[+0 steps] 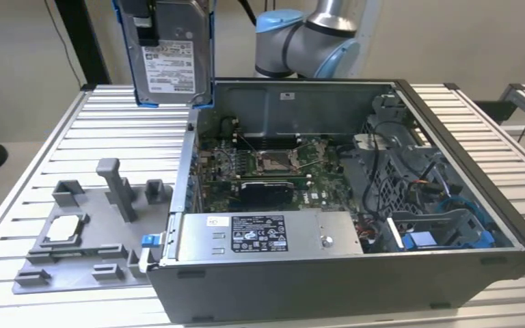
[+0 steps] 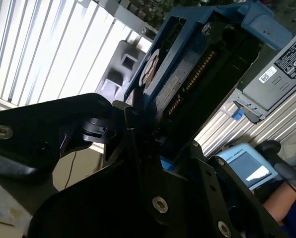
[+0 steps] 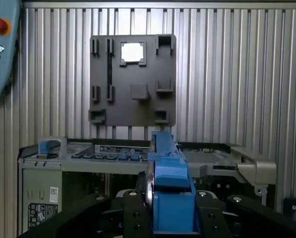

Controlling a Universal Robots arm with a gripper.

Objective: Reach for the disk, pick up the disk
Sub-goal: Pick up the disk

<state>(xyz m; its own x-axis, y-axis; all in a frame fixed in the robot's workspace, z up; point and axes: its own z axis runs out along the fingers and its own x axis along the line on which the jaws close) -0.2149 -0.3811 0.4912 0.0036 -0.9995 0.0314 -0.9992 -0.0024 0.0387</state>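
Well, I've got the disk [image 1: 167, 55] in the air. In the exterior view it hangs upright with its label facing the camera, high over the slatted table [image 1: 52, 150] and just off the corner of the open computer case [image 1: 335, 280], toward the exterior view's left. The gripper [image 3: 170, 201] is clamped on it. In the first wrist view the black fingers [image 3: 133, 206] sit on either side of the blue carrier frame [image 3: 170, 173], with the drive edge-on between them.

My worry is the grip. The frame is smooth moulded plastic, and the hold looks to be at one end of a long flat slab, so a sharp jerk could let it pivot or slide out. The second wrist view is dark around the contact, so I can't say for sure whether the pads bear on metal or only on plastic. If it's only plastic, the frame might flex or let the drive go. A drop from here would land on the ribbed aluminium table, the sheet-steel rim of the case, or the fixture plate [image 3: 123, 74].

The drive body is bright bare metal under a white paper label. The plate is matte grey with posts and pockets, and the small square silver processor chip [image 3: 132, 52] sits in one pocket.
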